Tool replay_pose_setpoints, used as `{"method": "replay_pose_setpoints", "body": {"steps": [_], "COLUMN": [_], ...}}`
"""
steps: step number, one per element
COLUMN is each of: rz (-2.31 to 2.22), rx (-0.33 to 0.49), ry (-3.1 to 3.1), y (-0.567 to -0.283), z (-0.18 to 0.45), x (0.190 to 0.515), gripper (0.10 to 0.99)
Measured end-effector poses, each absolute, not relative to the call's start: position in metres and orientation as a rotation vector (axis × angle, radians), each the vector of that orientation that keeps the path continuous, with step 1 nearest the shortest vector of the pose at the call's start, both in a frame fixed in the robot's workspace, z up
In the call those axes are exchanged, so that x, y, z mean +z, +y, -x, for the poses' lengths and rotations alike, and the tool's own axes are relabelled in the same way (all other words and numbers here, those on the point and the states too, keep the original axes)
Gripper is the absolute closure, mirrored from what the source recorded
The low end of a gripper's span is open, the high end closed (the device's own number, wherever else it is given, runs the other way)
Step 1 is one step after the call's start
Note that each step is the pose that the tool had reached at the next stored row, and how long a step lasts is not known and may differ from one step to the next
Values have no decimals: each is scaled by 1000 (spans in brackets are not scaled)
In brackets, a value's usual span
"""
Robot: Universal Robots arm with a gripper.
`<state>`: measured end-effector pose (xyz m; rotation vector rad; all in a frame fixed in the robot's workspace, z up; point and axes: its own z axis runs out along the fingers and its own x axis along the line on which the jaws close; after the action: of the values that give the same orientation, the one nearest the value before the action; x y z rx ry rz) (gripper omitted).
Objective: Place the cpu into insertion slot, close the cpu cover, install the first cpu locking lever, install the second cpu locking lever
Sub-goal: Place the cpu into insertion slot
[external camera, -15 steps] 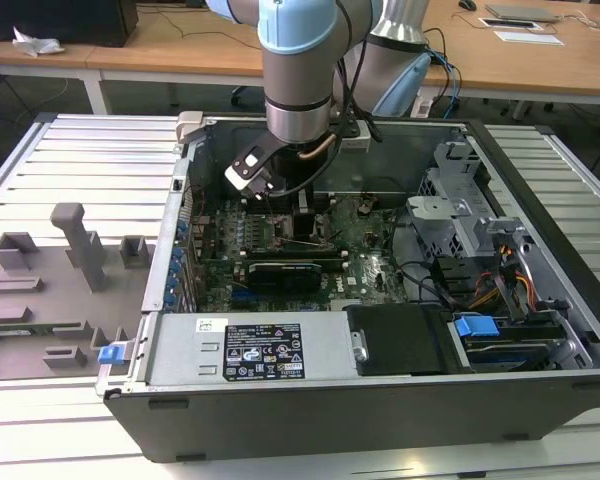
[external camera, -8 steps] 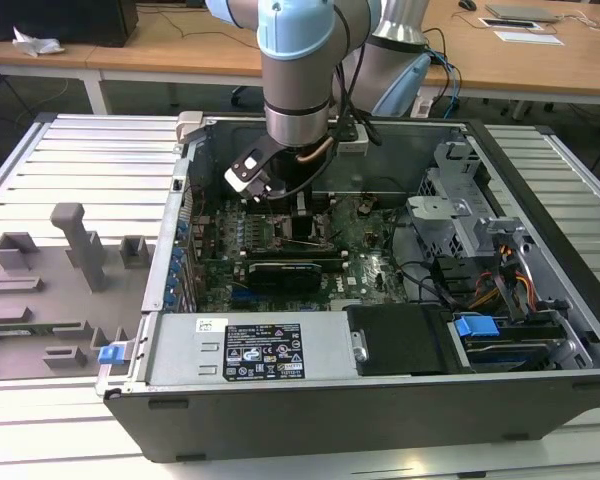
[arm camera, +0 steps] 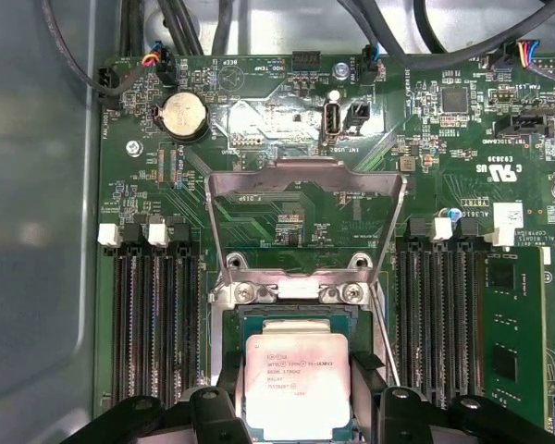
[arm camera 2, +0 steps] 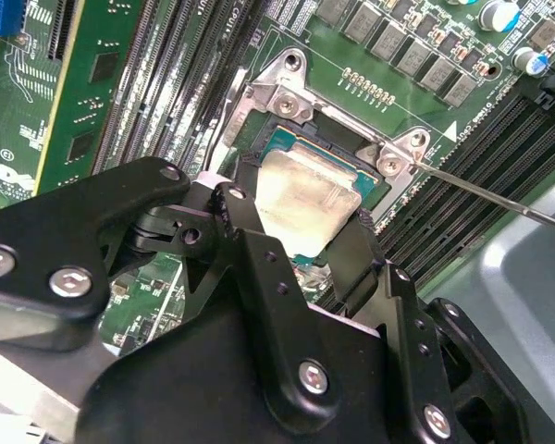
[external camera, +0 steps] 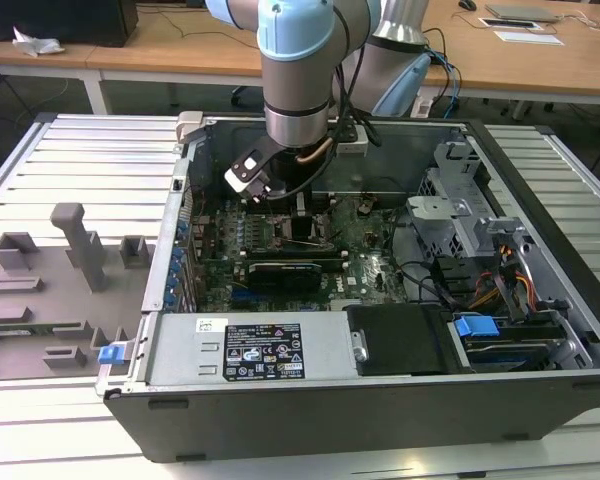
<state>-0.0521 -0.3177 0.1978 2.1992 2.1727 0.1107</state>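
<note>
I see black fingers (arm camera: 229,393) pinching small flat silvery-beige square cpu (arm camera: 299,384) by opposite edges, over dark steel-rimmed insertion slot (arm camera: 291,317); thin silver-grey cpu cover frame (arm camera: 305,178) tilted up, open.

In the second wrist view the gripper (arm camera 2: 294,217) covers one edge of the cpu (arm camera 2: 307,190) and the insertion slot (arm camera 2: 301,141) under it; in the exterior view the arm (external camera: 298,110) hides that cpu.
</note>
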Motion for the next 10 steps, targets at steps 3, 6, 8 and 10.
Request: {"method": "replay_pose_setpoints", "body": {"steps": [3,6,8,10], "rz": [-2199,-2211,-2211,-2211], "rx": [111,110,110,111], "ry": [2173,2160,2160,2160], "y": [-318,-318,-318,-318], "z": [52,52,52,52], "x": [198,198,198,198], "gripper": [545,545,545,545]}}
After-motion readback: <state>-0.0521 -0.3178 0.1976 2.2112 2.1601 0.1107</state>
